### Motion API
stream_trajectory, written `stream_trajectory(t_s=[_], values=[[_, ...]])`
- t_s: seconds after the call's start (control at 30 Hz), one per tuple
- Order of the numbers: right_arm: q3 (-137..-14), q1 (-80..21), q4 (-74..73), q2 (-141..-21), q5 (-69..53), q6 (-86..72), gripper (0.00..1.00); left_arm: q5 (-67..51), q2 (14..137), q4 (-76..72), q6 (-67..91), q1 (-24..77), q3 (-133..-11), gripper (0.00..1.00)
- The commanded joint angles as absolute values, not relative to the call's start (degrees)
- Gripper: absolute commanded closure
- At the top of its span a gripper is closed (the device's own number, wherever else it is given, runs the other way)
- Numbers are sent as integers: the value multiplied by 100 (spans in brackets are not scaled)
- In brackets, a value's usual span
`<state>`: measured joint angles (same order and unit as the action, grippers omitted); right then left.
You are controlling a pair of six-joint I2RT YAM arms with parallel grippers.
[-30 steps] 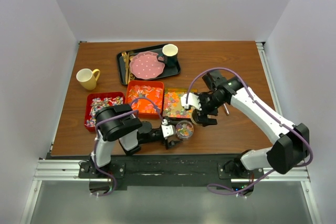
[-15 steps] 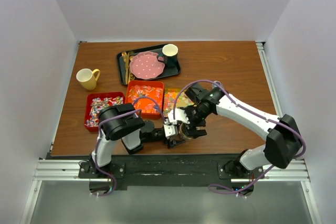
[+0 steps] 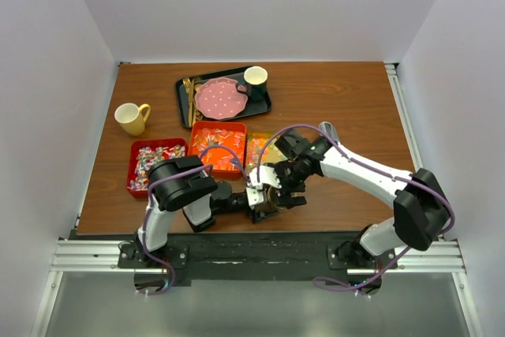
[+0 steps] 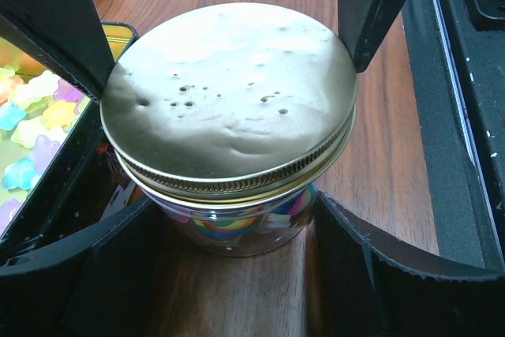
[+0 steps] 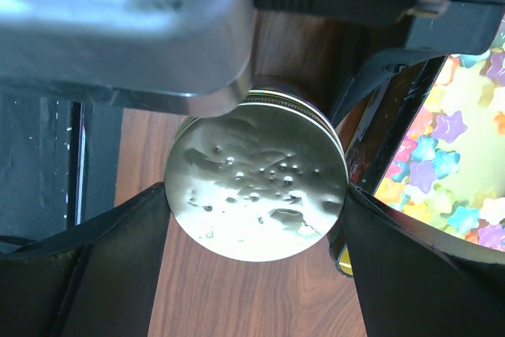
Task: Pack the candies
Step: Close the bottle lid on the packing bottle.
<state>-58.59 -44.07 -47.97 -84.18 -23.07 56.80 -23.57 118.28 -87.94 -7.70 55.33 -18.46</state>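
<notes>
A small glass jar (image 4: pixel 237 222) holding bright candies stands on the table near its front edge (image 3: pixel 272 196). My left gripper (image 4: pixel 233 230) is shut on the jar's glass body, one finger on each side. A dented metal lid (image 5: pixel 256 183) sits on top of the jar. My right gripper (image 5: pixel 258 195) is shut on the lid's rim from above, and its fingers (image 4: pixel 379 5) show over the lid. Loose candies lie in three trays: wrapped pieces (image 3: pixel 150 159), orange-red pieces (image 3: pixel 215 147) and pastel star pieces (image 5: pixel 450 163), the last right beside the jar.
At the back stands a black tray (image 3: pixel 264 102) with a pink dotted plate (image 3: pixel 219 98), a dark cup (image 3: pixel 255 78) and gold cutlery (image 3: pixel 188 92). A yellow mug (image 3: pixel 131 117) is at the left. The star tray is just behind the jar.
My right arm swung left and down from beside the star tray, bringing the lid onto the jar. My left gripper closed a little round the jar's body.
</notes>
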Motion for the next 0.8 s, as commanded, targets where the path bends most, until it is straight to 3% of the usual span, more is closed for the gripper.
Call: stream_trajectory(t_s=[0.0,0.13,0.33,0.77], values=[[-5625,-4430,-4597,-8455,-2109,5555,24,-2338,12392,-10556,-1397,5660,-1485,46],[-5599,-4430,-4667,-8359,-1996,5370,19,-2320,12384,-10521,-1406,5660,-1494,46],[-5476,-4421,-4667,-8271,-1837,5212,23,-2338,12401,-10503,-1406,5669,-1512,46],[-5660,-4386,-4719,-8393,-1713,5044,21,-2373,12401,-10494,-1371,5678,-1512,46]])
